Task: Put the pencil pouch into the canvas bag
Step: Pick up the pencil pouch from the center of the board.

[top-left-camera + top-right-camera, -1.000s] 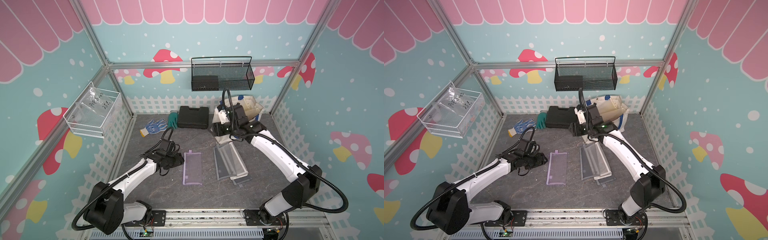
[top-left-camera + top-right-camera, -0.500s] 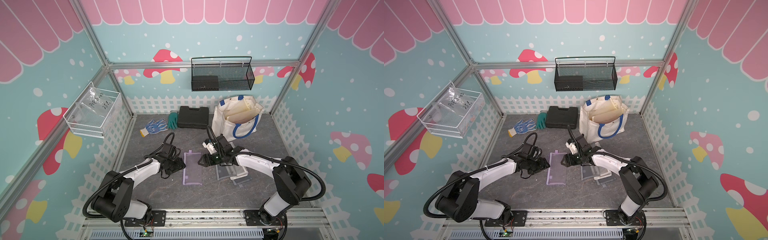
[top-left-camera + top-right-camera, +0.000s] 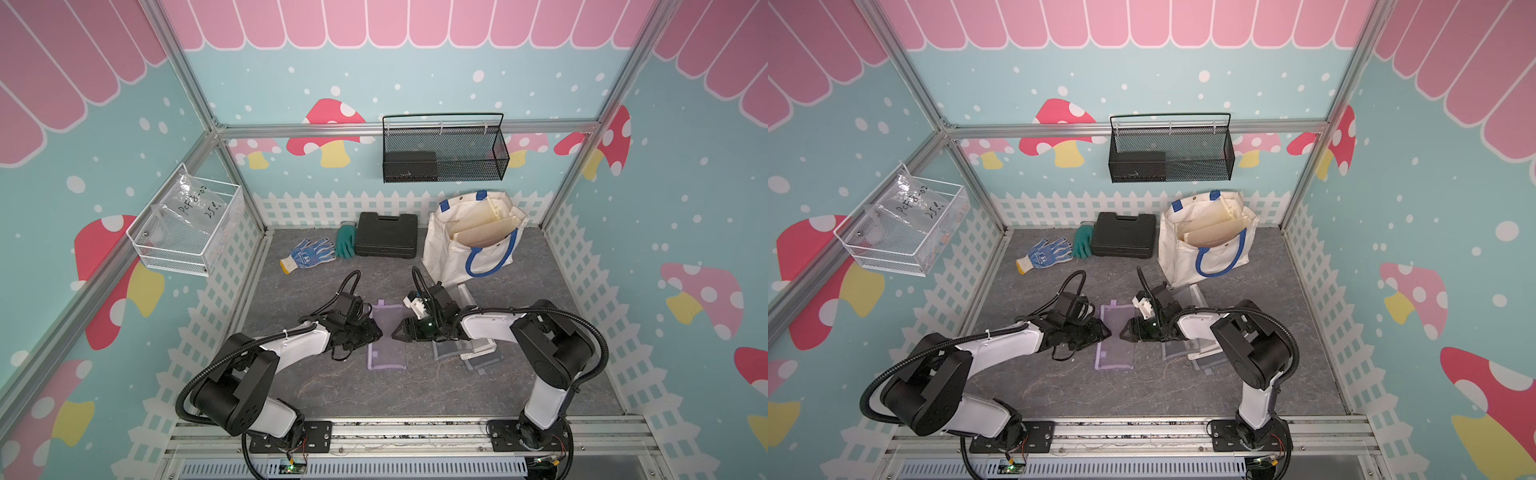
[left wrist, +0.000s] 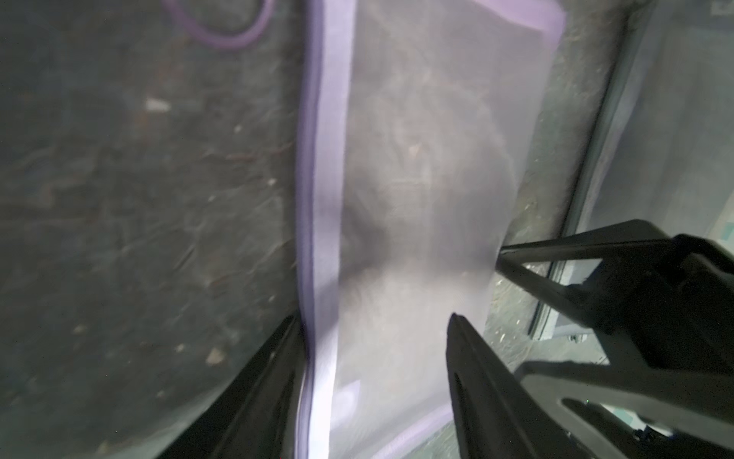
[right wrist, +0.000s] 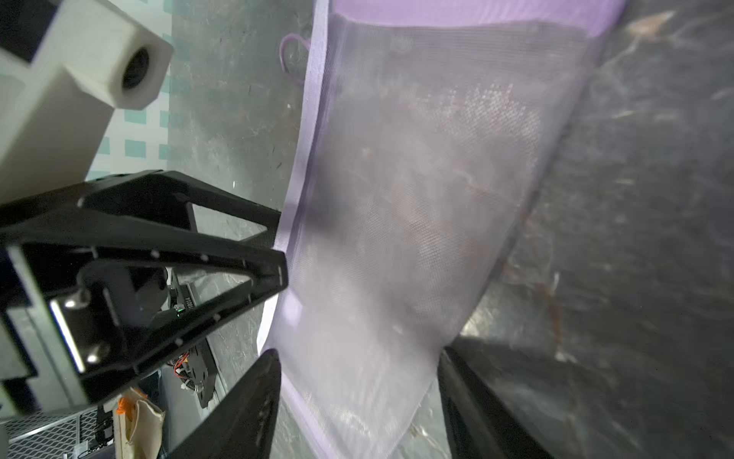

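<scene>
Pencil pouch [image 3: 386, 353] flat between left hand [image 3: 376, 333] and right hand [image 3: 397, 332], both spread.

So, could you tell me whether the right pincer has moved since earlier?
Yes: the right pincer left the canvas bag and came nearer the robot's base, to the edge of the pencil pouch.

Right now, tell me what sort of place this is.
Probably a staged robot test cell: an aluminium frame holds printed mushroom wall panels, the left arm and right arm are mounted on a base rail, and props like the canvas bag stand inside.
</scene>
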{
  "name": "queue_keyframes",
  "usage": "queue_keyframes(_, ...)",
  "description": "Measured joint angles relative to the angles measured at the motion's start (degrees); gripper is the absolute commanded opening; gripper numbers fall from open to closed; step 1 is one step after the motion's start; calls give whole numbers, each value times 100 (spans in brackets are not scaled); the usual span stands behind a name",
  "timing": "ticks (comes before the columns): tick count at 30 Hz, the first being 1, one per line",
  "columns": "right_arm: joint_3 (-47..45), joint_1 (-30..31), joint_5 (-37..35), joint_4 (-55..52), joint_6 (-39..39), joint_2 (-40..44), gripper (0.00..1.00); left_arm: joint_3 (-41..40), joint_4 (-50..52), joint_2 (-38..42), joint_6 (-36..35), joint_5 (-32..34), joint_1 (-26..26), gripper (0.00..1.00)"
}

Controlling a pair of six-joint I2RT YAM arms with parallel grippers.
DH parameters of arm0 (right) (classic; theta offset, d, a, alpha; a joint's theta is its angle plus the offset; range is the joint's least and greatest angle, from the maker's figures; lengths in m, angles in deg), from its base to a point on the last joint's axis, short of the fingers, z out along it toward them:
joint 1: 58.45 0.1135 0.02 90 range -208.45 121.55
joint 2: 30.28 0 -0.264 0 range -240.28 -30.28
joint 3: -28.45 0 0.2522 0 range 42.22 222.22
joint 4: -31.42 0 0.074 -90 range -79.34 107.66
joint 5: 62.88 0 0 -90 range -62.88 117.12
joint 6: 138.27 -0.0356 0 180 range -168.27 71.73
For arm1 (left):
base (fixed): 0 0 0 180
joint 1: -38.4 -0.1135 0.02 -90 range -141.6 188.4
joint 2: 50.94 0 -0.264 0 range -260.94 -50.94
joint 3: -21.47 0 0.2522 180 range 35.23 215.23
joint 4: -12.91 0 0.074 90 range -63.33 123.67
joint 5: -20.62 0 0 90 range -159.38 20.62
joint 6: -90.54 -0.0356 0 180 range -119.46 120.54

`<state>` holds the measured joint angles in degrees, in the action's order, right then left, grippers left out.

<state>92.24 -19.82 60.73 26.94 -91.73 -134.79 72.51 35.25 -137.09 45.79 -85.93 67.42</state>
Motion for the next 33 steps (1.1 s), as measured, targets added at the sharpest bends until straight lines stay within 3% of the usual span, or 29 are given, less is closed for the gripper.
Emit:
queue_keyframes(7, -275, 0, 133, 752, -280, -61, 63, -131, -424, -118, 264, 7, 114, 31)
queue_keyframes(13, -588, 0, 184, 1016, -417, 103, 62, -365, -568, -50, 446, 22, 120, 1)
queue_keyframes(24, -743, 0, 177, 846, -487, 778, 67, -404, -273, 407, 487, 48, 144, 0)
queue_keyframes(33, -721, -87, 186, 428, -752, 1790, 69, -404, 168, 2100, 442, 48, 61, 0)
